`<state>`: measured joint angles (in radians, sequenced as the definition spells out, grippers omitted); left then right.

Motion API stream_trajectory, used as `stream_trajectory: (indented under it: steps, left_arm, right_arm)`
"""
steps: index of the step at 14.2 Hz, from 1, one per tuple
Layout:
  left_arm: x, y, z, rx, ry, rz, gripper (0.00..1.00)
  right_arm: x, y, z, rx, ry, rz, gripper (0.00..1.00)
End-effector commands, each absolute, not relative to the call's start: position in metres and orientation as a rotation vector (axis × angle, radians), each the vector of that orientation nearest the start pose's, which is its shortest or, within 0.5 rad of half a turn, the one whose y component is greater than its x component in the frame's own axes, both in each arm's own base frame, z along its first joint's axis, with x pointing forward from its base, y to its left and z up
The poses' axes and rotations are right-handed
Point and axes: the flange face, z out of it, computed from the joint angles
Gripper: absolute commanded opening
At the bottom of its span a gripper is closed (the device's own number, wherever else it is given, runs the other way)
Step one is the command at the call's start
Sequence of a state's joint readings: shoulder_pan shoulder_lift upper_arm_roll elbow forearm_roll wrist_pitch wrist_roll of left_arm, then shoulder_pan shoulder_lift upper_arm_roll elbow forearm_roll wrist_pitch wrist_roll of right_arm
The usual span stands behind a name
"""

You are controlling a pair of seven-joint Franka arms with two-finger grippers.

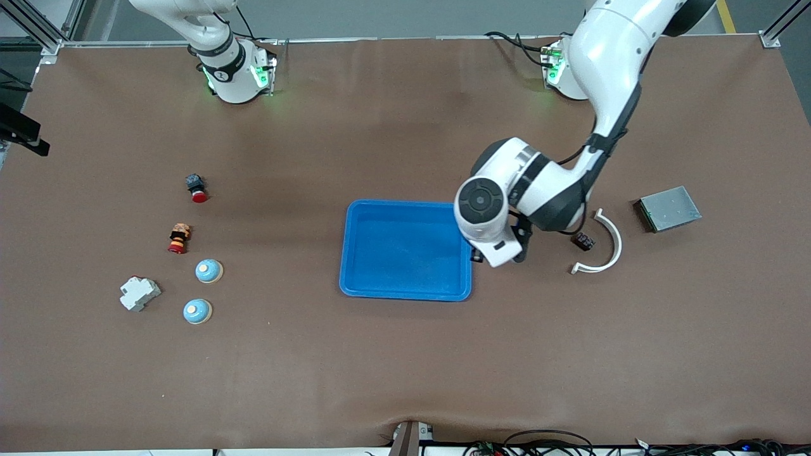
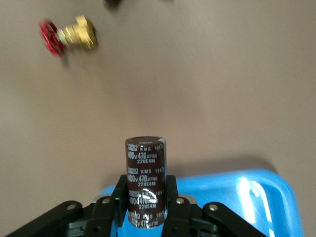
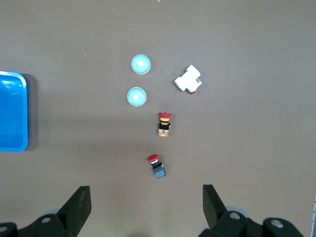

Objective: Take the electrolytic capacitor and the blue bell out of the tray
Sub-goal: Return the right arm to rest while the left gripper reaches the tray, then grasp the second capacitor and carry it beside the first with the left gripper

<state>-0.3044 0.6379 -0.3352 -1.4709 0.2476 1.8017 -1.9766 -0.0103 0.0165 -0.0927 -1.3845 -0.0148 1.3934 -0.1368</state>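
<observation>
Left gripper (image 2: 145, 210) clamped on 1 capacitor (image 2: 145, 183), over the blue tray's (image 1: 405, 290) rim at the left-arm end. Right gripper (image 3: 146, 210) waits wide open, empty. 2 bells (image 1: 208, 271) (image 1: 197, 311) sit near the table's right-arm end.

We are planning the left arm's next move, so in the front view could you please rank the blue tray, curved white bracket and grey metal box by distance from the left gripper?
From the left gripper, shut on the capacitor:
1. Blue tray, directly beneath its edge.
2. Curved white bracket, toward the left arm's end.
3. Grey metal box, further toward that end.
</observation>
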Motion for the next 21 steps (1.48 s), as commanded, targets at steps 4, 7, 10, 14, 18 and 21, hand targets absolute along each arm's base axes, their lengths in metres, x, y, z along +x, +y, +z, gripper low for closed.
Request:
stream_trajectory:
  steps: [4,7,10,14,18,21]
  left_arm:
    - [0.540,-0.299,0.255,-2.262,-1.558,0.177,0.00]
    - [0.524,-0.287,0.226,-2.249,-1.534,0.188,0.00]
    - [0.513,-0.277,0.200,-2.285,-1.502,0.143,0.00]
    - [0.516,-0.270,0.188,-2.286,-1.519,0.155,0.00]
    - [0.517,-0.262,0.177,-2.272,-1.502,0.149,0.42]
    - [0.522,-0.257,0.179,-2.272,-1.509,0.136,1.00]
  right_arm:
    - [0.521,-0.061,0.685,-3.158,-0.024,0.021,1.00]
    - [0.525,-0.061,0.676,-3.159,-0.027,0.016,1.00]
    - [0.529,-0.058,0.666,-3.148,-0.035,0.004,1.00]
    - [0.530,-0.048,0.667,-3.123,-0.060,-0.013,1.00]
    - [0.530,-0.052,0.666,-3.121,-0.048,-0.008,1.00]
    - [0.530,-0.052,0.665,-3.122,-0.046,-0.006,1.00]
